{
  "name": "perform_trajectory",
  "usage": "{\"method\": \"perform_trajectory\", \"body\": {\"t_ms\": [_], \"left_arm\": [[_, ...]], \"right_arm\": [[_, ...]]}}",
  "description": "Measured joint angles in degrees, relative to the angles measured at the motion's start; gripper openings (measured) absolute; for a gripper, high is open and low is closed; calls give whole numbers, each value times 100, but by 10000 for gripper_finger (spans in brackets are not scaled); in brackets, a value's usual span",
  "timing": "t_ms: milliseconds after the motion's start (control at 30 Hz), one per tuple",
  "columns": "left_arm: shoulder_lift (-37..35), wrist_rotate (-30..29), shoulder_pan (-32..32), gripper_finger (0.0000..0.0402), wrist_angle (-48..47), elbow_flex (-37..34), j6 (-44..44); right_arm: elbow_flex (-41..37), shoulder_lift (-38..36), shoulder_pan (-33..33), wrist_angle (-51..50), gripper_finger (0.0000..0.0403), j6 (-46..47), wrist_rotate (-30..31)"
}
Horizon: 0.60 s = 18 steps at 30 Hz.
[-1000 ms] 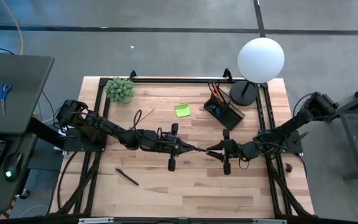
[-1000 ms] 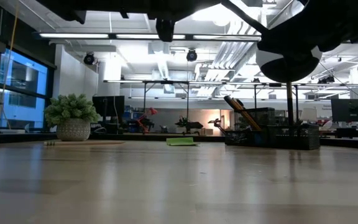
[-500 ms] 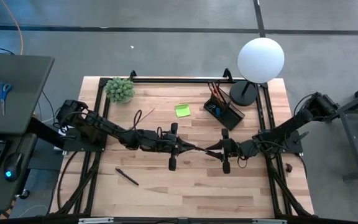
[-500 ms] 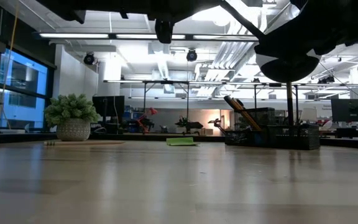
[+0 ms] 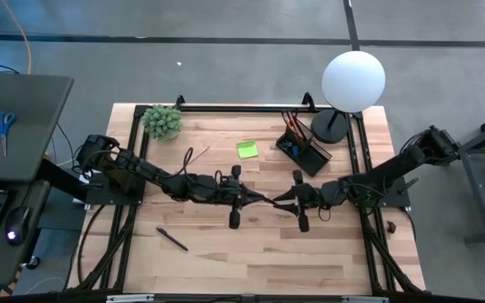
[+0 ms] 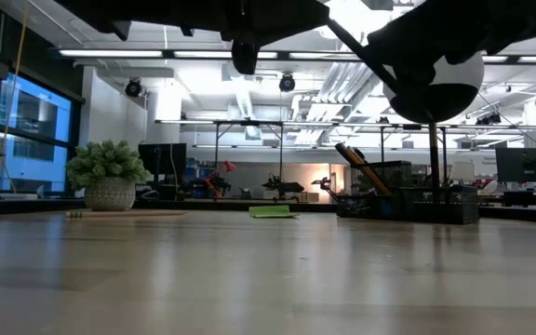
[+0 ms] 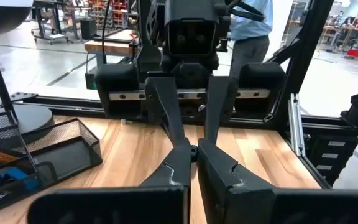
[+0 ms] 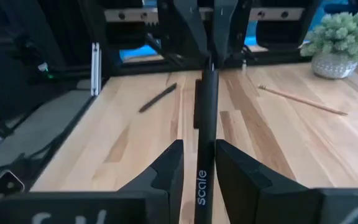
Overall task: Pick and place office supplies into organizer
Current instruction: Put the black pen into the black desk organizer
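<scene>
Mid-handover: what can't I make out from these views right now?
- Organizer contents: too small in the high view. In the low view its mesh wall hides them.
- Pen: in the high view, mostly hidden where the left tool and right tool meet.
- Both arms: the low view's top edge cuts them off.

From above, the thin thing between the left tool [image 5: 262, 199] and the right tool [image 5: 279, 200] is too small to name. In the low view the arms are cut off by the top edge. The organizer [image 5: 303, 149] holds things too tiny to sort out. The person [image 7: 251, 25] is cut off at the top.
</scene>
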Motion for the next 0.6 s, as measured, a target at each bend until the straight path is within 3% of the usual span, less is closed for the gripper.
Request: {"method": "perform_trajectory", "body": {"t_ms": [200, 600], "left_arm": [[-1, 54, -3, 0, 42, 0, 0], [-1, 60, -3, 0, 63, 0, -63]], "right_arm": [[209, 0, -32, -755, 83, 26, -18], [213, 17, -134, -703, 83, -4, -11]]}}
